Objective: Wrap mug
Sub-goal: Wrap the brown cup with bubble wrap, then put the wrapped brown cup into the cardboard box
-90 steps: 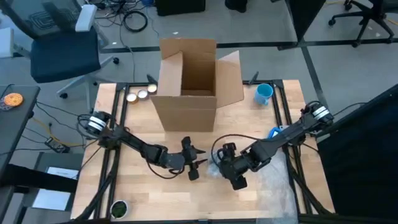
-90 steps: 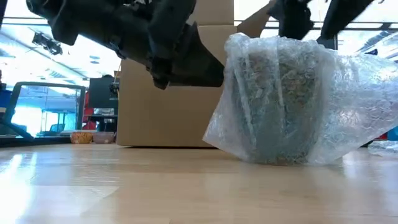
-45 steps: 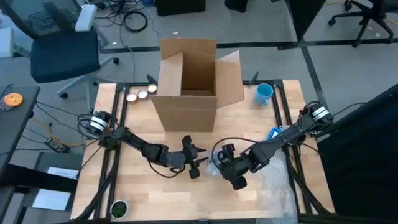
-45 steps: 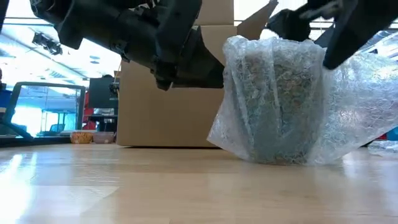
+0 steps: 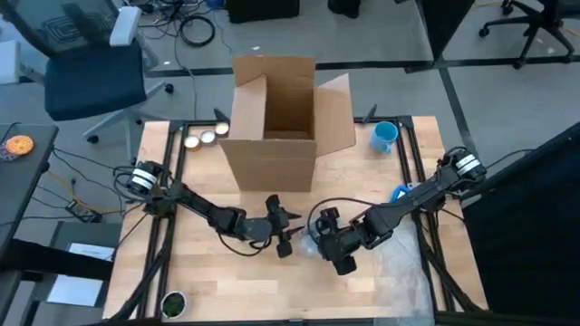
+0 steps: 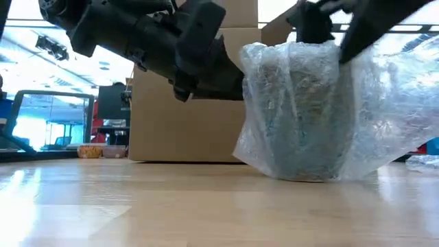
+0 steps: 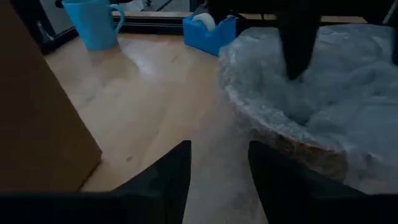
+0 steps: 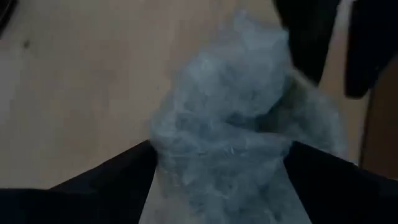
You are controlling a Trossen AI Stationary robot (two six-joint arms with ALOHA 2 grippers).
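So the mug in clear bubble wrap [image 6: 302,110] is sitting upright on the light wooden desk [image 5: 208,272], roughly mid-desk, in front of the big open cardboard box [image 5: 276,122]. In the low view it's standing on its base w/ the plastic bunching loosely around it and trailing off to one side. You can only make out a dark cup shape thru the wrap, no handle visible.

The right pincer [image 5: 328,246] is sitting right over the top of the bundle. In the right wrist view its two dark fingers [image 8: 112,180] are spreading wide apart w/ the scrunched wrap [image 8: 230,143] filling the gap btwn them, so it's open around the wrap, not clamping it afaict.

The left pincer [image 5: 283,234] is hanging just beside the bundle on its left side, above the desk. From the left wrist view its fingers [image 7: 171,180] are standing apart w/ bare desk showing btwn them, holding nothing, and the wrapped rim [image 7: 280,124] is just ahead of them.

Other stuff: a light blue plastic mug [image 5: 384,136] is standing at the far right of the desk next to the box, and a blue tape dispenser [image 5: 400,193] is lying near the right edge. Couple of small round tins [image 5: 207,138] are at the far left, beside the box.
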